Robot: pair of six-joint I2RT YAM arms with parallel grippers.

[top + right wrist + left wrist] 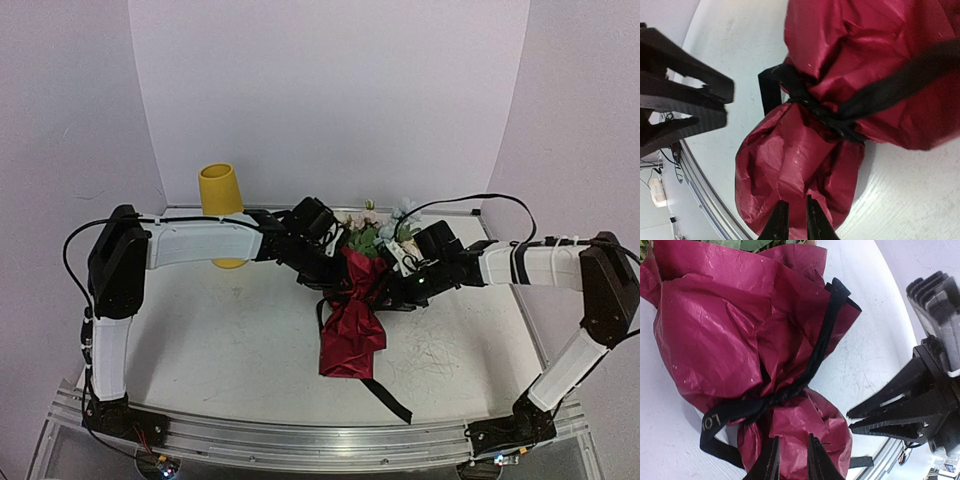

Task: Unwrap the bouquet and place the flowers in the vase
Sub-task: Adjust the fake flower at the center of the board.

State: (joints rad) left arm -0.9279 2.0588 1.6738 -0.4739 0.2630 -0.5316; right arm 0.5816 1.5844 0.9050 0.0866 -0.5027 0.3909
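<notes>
The bouquet (352,300) lies mid-table in dark red paper (715,325), tied at the neck with a black ribbon (815,355). The flowers (375,232) poke out at its far end and the paper tail points toward me. One ribbon end (392,398) trails to the front. The yellow vase (220,190) stands upright at the back left, partly behind my left arm. My left gripper (335,272) hovers at the neck's left side, jaws slightly apart over the paper tail (792,442). My right gripper (400,288) hovers on the right, jaws narrowly apart, nothing held (795,202).
The white table (220,340) ends at a metal rail (300,440) along the front edge. Pale backdrop walls close in the back and sides. A black cable (480,198) loops over the right arm.
</notes>
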